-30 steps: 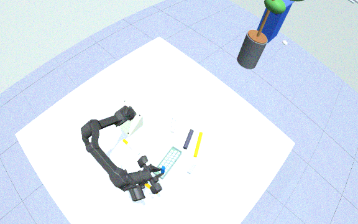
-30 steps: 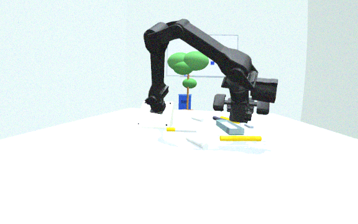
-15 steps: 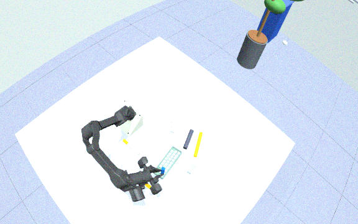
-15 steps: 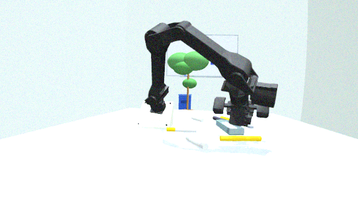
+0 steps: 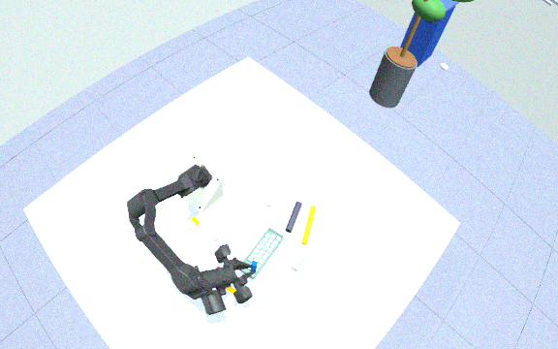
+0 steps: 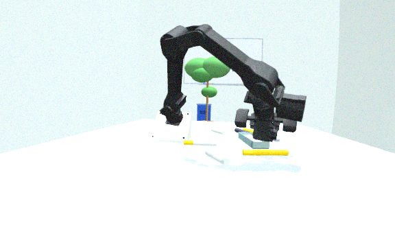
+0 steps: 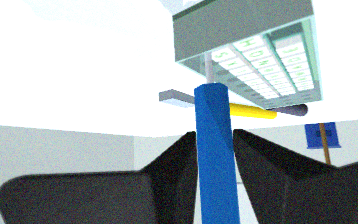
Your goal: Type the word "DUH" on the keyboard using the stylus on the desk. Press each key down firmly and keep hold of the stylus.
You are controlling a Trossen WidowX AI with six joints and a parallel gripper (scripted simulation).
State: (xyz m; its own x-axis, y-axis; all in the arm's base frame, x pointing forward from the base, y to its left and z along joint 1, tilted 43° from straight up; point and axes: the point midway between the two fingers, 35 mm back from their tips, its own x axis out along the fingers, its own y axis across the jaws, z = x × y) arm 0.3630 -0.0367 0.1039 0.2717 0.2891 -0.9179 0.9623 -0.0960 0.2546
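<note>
The gripper (image 5: 253, 270) (image 7: 215, 133) is shut on the blue stylus (image 5: 254, 266) (image 7: 215, 150), one finger on each side of its thick handle. The stylus's thin pale tip points away from the fingers. The teal-grey keyboard (image 5: 264, 249) (image 6: 260, 145) (image 7: 245, 30), with white keys and green letters, lies under the gripper. In the wrist view the tip shows over the keyboard's near corner, beside the S key. Whether the tip touches anything cannot be told. In the exterior view, the gripper hides the stylus and part of the keyboard.
A dark pen (image 5: 294, 216) (image 7: 290, 109) and a yellow stick (image 5: 309, 225) (image 7: 252, 111) lie beyond the keyboard, with a pale block (image 5: 298, 263) (image 7: 176, 97) beside them. Another yellow stick (image 5: 231, 290) (image 6: 265, 152) lies below the arm. A white wedge-shaped stand (image 5: 211, 194) is near the arm's base.
</note>
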